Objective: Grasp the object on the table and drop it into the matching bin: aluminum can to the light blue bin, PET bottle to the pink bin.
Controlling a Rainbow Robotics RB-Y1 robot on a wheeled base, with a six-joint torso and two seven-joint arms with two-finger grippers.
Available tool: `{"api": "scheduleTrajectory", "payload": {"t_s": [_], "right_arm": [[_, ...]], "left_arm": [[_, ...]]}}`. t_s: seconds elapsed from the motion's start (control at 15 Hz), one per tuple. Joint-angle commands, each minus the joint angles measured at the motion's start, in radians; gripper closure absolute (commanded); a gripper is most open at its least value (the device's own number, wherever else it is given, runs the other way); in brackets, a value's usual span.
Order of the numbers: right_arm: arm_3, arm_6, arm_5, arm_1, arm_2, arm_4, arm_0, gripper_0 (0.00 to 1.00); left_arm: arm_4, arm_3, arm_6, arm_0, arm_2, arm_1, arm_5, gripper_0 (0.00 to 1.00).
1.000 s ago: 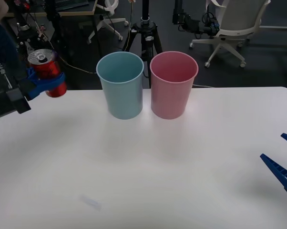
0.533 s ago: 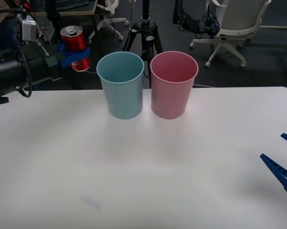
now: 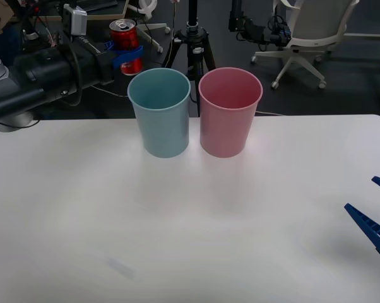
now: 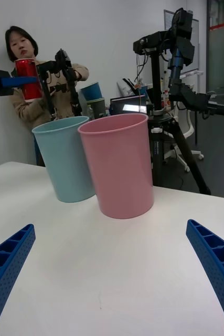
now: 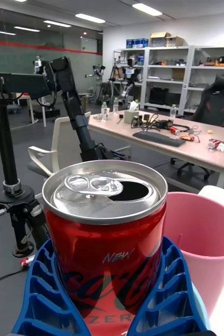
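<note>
We hold the can (image 3: 125, 36) upright in our left gripper (image 3: 128, 58), raised just behind and left of the blue bin (image 3: 160, 113); right gripper (image 4: 112, 283) waits, fingers wide.

A black camera tripod (image 3: 193, 38) stands on the dark floor just beyond the left claw (image 3: 128, 58), to its right. Farther right sits a white office chair (image 3: 310, 35) on castors. A desk stands behind the claw.
</note>
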Motion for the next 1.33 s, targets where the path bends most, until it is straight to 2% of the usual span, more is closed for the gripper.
{"api": "scheduleTrajectory", "payload": {"t_s": [0.07, 0.33, 0.67, 0.73, 0.8, 0.87, 0.93, 1.33], "right_arm": [[0.0, 0.0, 0.0, 0.0, 0.0, 0.0, 0.0, 0.0], [0.0, 0.0, 0.0, 0.0, 0.0, 0.0, 0.0, 0.0], [0.0, 0.0, 0.0, 0.0, 0.0, 0.0, 0.0, 0.0], [0.0, 0.0, 0.0, 0.0, 0.0, 0.0, 0.0, 0.0], [0.0, 0.0, 0.0, 0.0, 0.0, 0.0, 0.0, 0.0], [0.0, 0.0, 0.0, 0.0, 0.0, 0.0, 0.0, 0.0], [0.0, 0.0, 0.0, 0.0, 0.0, 0.0, 0.0, 0.0], [0.0, 0.0, 0.0, 0.0, 0.0, 0.0, 0.0, 0.0]], "left_arm": [[-0.028, 0.088, -0.003, -0.034, 0.0, -0.068, 0.0, 1.0], [-0.03, 0.163, -0.021, -0.063, 0.0, -0.143, 0.004, 1.0], [-0.031, 0.165, -0.032, -0.063, 0.0, -0.165, 0.027, 1.0], [-0.031, 0.166, -0.032, -0.063, 0.002, -0.168, 0.03, 0.87], [-0.031, 0.166, -0.033, -0.063, 0.0, -0.169, 0.033, 0.48], [-0.031, 0.166, -0.035, -0.063, 0.0, -0.171, 0.036, 0.19], [-0.031, 0.166, -0.038, -0.063, 0.0, -0.171, 0.036, 0.0], [-0.031, 0.165, -0.049, -0.063, 0.0, -0.178, 0.036, 0.0]]}}
